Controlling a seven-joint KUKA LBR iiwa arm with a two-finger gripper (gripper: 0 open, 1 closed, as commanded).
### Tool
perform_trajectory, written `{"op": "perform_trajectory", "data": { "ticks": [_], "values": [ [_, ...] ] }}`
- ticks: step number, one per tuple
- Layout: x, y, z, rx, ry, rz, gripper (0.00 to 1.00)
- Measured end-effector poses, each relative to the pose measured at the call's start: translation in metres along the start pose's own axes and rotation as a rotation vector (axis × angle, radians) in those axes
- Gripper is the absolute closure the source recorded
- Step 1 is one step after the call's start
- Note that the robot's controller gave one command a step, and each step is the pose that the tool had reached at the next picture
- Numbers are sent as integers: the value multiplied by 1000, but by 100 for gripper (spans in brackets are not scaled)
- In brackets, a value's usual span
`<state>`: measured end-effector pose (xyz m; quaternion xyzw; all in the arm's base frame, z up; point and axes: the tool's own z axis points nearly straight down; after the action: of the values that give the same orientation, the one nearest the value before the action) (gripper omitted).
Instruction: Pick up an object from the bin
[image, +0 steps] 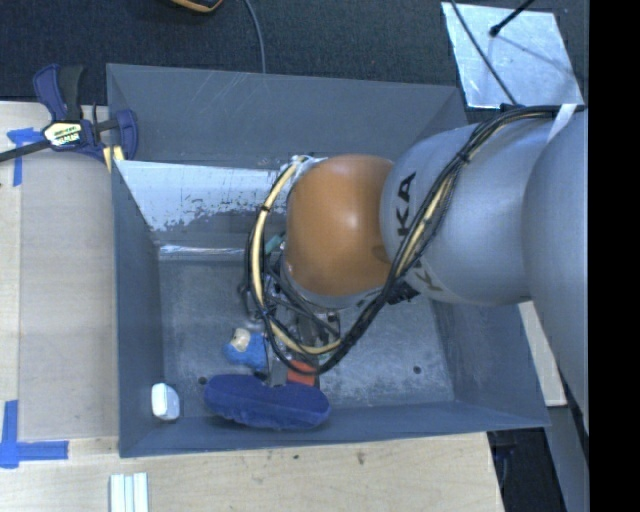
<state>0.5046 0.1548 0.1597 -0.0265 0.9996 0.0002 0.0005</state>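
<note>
My gripper (298, 328) hangs low over the front middle of the bin, its dark body showing beneath the arm's wrist. Just left of it lies a small light-blue and white thing (241, 346). Directly below it, toward the front wall, sits a small red-orange thing (301, 376), partly hidden by the gripper. A dark blue soft oblong thing (268, 404) lies along the front wall, just in front of the gripper.
A small white cylinder-like piece (165, 402) rests in the bin's front left corner. The arm with its orange cover and cables hides the bin's middle and right part. The back and left of the floor show bare grey metal.
</note>
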Motion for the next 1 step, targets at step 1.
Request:
{"op": "perform_trajectory", "data": {
  "ticks": [1],
  "values": [
    [-3,-66,85,-3,-8,-138,0]
  ]
}}
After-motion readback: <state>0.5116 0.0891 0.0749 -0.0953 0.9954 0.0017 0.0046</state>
